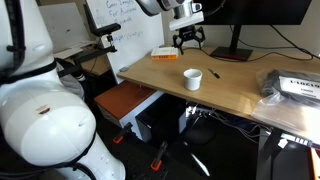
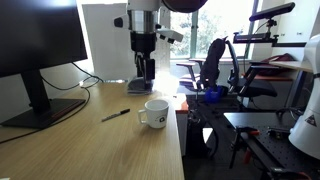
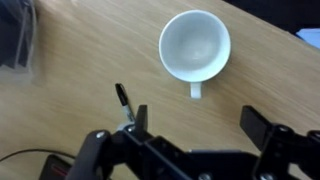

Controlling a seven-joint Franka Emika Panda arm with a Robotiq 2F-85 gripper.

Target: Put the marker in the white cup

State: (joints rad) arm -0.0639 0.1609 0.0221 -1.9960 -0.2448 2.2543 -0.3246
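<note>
The white cup (image 3: 194, 47) stands upright on the wooden desk, its short handle pointing toward my fingers in the wrist view. It also shows in both exterior views (image 1: 192, 77) (image 2: 155, 113). The marker (image 3: 121, 97), a slim dark stick, lies flat on the desk beside the cup; its lower end is hidden behind one finger. It also shows in an exterior view (image 2: 115, 115) and faintly in the other exterior view (image 1: 213, 72). My gripper (image 3: 198, 122) (image 1: 188, 40) (image 2: 143, 75) is open and empty, hovering well above the desk over the cup and marker.
A monitor on a black stand (image 2: 40, 100) stands at the back of the desk (image 2: 110, 150). A flat white-and-orange box (image 1: 165, 56) and a clear bag with items (image 1: 295, 85) lie on the desk. Black cables run behind. Office chairs (image 2: 215, 65) stand past the desk edge.
</note>
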